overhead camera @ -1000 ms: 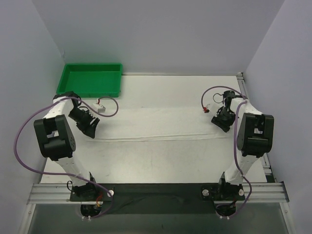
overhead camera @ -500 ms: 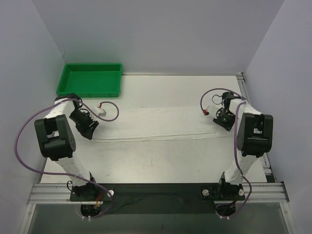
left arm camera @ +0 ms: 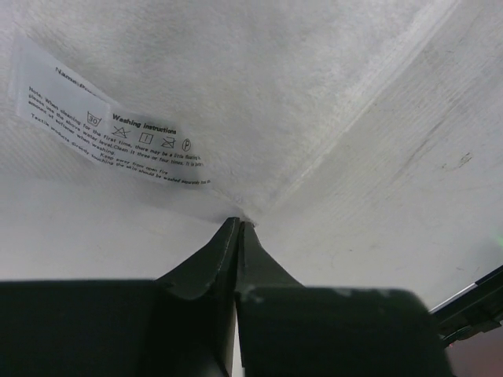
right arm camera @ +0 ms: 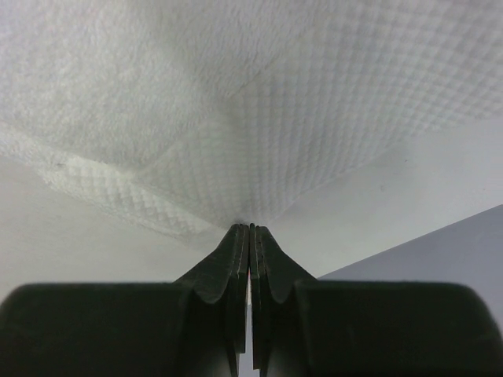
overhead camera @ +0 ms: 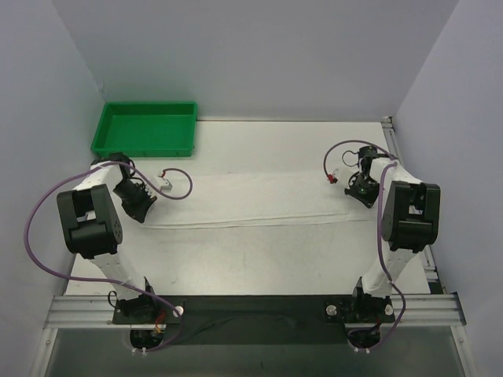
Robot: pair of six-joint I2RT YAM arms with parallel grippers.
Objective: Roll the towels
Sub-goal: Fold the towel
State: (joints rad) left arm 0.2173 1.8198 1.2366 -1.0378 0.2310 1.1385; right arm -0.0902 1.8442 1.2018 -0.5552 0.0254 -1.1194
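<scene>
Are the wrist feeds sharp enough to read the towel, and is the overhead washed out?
Top external: evenly lit, but the white towel barely separates from the white table. Left wrist: care label print in focus, left hand a dark silhouette. Right wrist: weave crisp, right hand dark too.

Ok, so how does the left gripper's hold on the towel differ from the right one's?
The left gripper pinches the towel at its left end, beside the care label; the right gripper pinches the right end, no label in view. The left sits near the tray, the right far from it. Both are shut on the towel's edge.
</scene>
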